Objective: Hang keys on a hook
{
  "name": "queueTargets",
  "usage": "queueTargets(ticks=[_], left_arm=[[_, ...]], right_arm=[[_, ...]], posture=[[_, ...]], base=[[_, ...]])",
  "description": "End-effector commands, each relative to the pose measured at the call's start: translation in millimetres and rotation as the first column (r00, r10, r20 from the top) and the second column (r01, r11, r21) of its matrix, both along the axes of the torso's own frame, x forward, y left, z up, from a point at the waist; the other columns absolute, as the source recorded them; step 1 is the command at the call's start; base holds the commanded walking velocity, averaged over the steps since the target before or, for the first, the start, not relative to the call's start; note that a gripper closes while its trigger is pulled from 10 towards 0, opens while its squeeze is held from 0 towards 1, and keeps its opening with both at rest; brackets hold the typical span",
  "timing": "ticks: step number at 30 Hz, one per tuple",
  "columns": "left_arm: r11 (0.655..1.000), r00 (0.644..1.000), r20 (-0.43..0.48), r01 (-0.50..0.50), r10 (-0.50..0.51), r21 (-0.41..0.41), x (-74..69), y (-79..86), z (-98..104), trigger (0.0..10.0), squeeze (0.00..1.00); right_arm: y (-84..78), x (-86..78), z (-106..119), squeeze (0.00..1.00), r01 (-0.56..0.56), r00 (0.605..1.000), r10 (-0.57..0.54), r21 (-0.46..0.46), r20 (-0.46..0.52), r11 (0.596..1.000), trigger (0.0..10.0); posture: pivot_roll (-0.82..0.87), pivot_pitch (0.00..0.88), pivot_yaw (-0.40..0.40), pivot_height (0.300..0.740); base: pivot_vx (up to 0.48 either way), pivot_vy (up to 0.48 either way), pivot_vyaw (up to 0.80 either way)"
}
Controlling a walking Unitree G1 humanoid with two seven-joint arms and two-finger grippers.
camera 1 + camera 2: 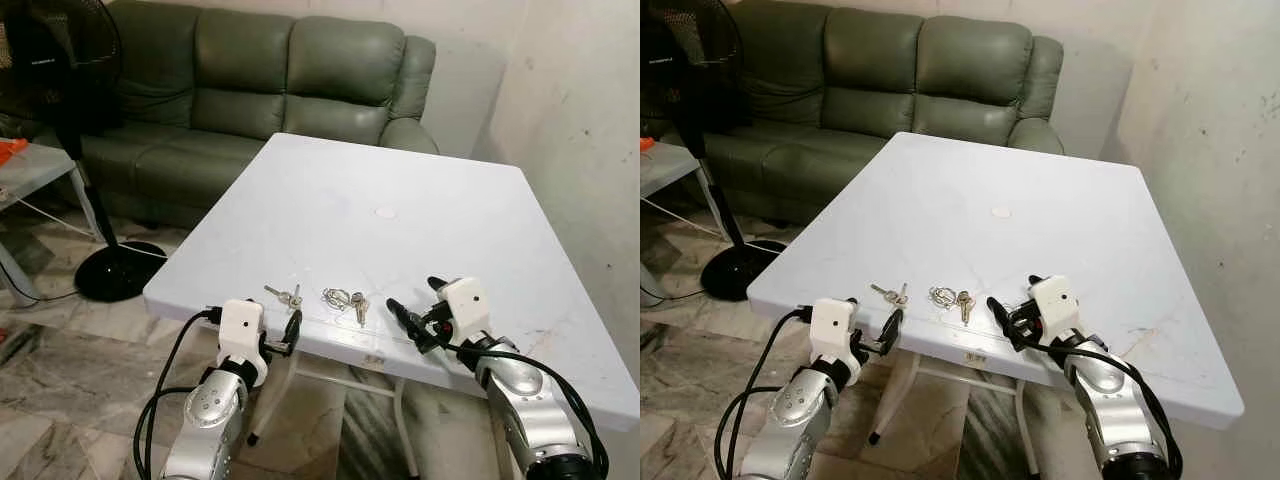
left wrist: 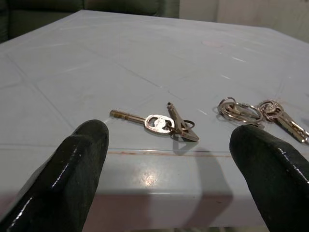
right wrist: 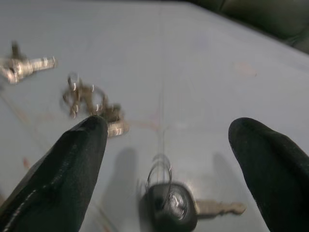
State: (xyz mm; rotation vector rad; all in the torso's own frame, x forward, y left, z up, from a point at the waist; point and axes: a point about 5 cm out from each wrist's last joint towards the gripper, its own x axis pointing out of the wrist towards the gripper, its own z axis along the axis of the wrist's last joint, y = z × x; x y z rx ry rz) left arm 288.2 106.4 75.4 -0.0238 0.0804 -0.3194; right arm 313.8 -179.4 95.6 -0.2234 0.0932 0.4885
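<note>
Right end effector (image 1: 415, 312) hovers low over the near edge of the counter (image 1: 400, 190), fingers spread apart and grasping nothing; in its wrist view a black-headed key (image 3: 176, 207) lies on the surface between the two fingers. Left end effector (image 1: 285, 335) sits at the counter's front edge, likewise released, pointing at a small bunch of keys (image 2: 161, 123) just beyond its fingertips.

Behind the counter stands a green sofa (image 1: 270, 70), with a black floor fan (image 1: 70, 120) off to the left. No hook can be made out.

A second bunch, keys on linked rings (image 1: 345, 300), lies between the two end effectors.

All of these look light, hard and flat against smooth plastic, so they will likely slide away from a closing finger instead of lifting. The raised ring or the thick black head probably gives the best hold; thin blades offer little to pinch. Rings will dangle and swing once lifted.
</note>
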Motion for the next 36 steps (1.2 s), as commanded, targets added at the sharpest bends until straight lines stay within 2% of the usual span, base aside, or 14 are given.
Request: queueTargets(ticks=[1, 5, 12, 13, 14, 15, 25, 31, 32, 33, 36], left_arm=[[1.000, 1.000, 0.006, 0.011, -0.012, 0.016, -1.2, -2.7, 1.9, 10.0, 0.00], [1.000, 1.000, 0.012, 0.016, -0.017, 0.023, -2.7, -4.2, 3.2, 10.0, 0.00], [1.000, 1.000, 0.008, 0.005, -0.005, 0.021, -4.3, -3.1, 4.0, 10.0, 0.00], [1.000, 1.000, 0.008, 0.004, -0.004, 0.022, -4.4, -2.8, 4.0, 10.0, 0.00], [1.000, 1.000, 0.008, 0.003, -0.004, 0.023, -4.5, -2.6, 4.0, 10.0, 0.00], [1.000, 1.000, 0.007, 0.001, -0.001, 0.023, -4.6, -2.3, 4.1, 10.0, 0.00], [1.000, 1.000, 0.004, -0.008, 0.008, 0.026, -5.1, -1.5, 4.3, 10.0, 0.00], [1.000, 1.000, 0.000, -0.014, 0.014, 0.025, -5.6, -1.3, 3.7, 10.0, 0.00], [1.000, 1.000, -0.002, -0.016, 0.016, 0.024, -5.7, -1.3, 3.4, 10.0, 0.00], [1.000, 1.000, -0.002, -0.017, 0.017, 0.022, -5.8, -1.4, 3.3, 10.0, 0.00], [1.000, 1.000, -0.005, -0.019, 0.019, 0.021, -6.1, -1.6, 3.1, 10.0, 0.00]], right_arm=[[-0.2, 1.2, -1.6, 0.00, -0.017, 1.000, 0.016, -0.025, -0.020, 1.000, 10.0], [-0.9, -1.1, -9.8, 0.00, -0.039, 0.999, 0.036, -0.107, -0.034, 0.994, 10.0], [1.0, -4.2, -18.2, 0.00, -0.050, 0.997, 0.044, -0.094, -0.064, 0.994, 10.0], [1.4, -4.8, -17.4, 0.00, -0.056, 0.997, 0.051, -0.076, -0.060, 0.996, 3.5], [1.6, -5.1, -16.8, 0.00, -0.060, 0.997, 0.057, -0.062, -0.056, 0.996, 3.5], [0.8, -5.0, -16.5, 0.00, -0.057, 0.997, 0.053, -0.059, -0.057, 0.997, 0.0], [-3.3, -3.3, -13.7, 0.00, -0.045, 0.998, 0.042, -0.058, -0.046, 0.997, 0.0], [1.0, -5.4, -12.9, 0.00, -0.085, 0.995, 0.083, -0.040, -0.055, 0.996, 0.0], [1.0, -3.7, -15.0, 0.00, -0.063, 0.995, 0.058, -0.058, -0.076, 0.996, 3.8], [1.8, -2.9, -15.5, 0.00, -0.057, 0.995, 0.052, -0.063, -0.080, 0.996, 10.0], [3.8, -2.2, -15.1, 0.00, -0.052, 0.995, 0.048, -0.045, -0.086, 0.998, 10.0]], posture=[[0.04, 0.017, -0.083, 0.740], [0.04, 0.028, -0.084, 0.740], [0.05, 0.038, -0.082, 0.740], [0.05, 0.040, -0.081, 0.740], [0.05, 0.040, -0.081, 0.740], [0.05, 0.040, -0.080, 0.740], [0.05, 0.046, -0.081, 0.740], [0.05, 0.050, -0.083, 0.740], [0.05, 0.051, -0.083, 0.740], [0.05, 0.051, -0.084, 0.740], [0.05, 0.052, -0.085, 0.740]], base=[[0.000, 0.000, 0.00], [0.000, 0.000, 0.00], [0.000, 0.000, 0.00], [0.000, 0.000, 0.00], [0.000, 0.000, 0.00], [0.000, 0.000, 0.00], [0.000, 0.000, 0.00], [0.000, 0.000, 0.00], [0.000, 0.000, 0.00], [0.000, 0.000, 0.00], [0.000, 0.000, 0.00]])
